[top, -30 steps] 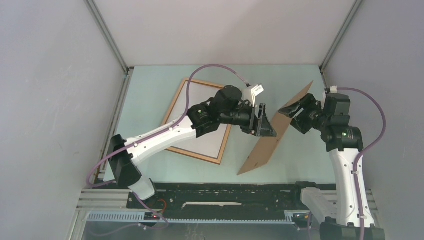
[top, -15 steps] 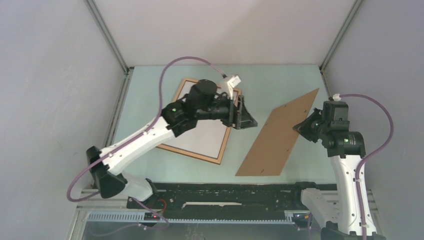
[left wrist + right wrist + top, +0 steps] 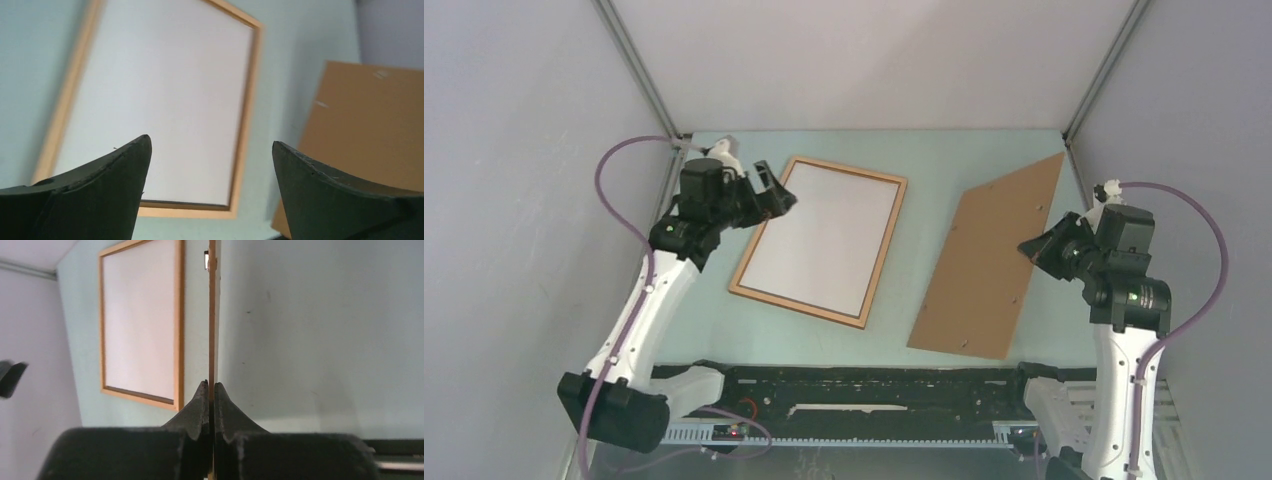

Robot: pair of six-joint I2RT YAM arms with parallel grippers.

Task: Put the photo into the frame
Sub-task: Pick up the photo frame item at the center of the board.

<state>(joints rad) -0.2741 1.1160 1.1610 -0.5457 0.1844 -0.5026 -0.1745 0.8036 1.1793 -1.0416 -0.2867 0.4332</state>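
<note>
The frame (image 3: 886, 250) is laid flat on the table just right of the left claw (image 3: 776, 190), whose jaws are spread wide. The right claw (image 3: 1029, 248) is clamped on the edge of a brown board (image 3: 989, 260), with the frame well to its left.

you can't tell what the white panel (image 3: 822, 238) inside the frame (image 3: 885, 253) is. backing board (image 3: 370, 135) runs off the left wrist view's right edge, and the right wrist view shows only its thin edge.
</note>
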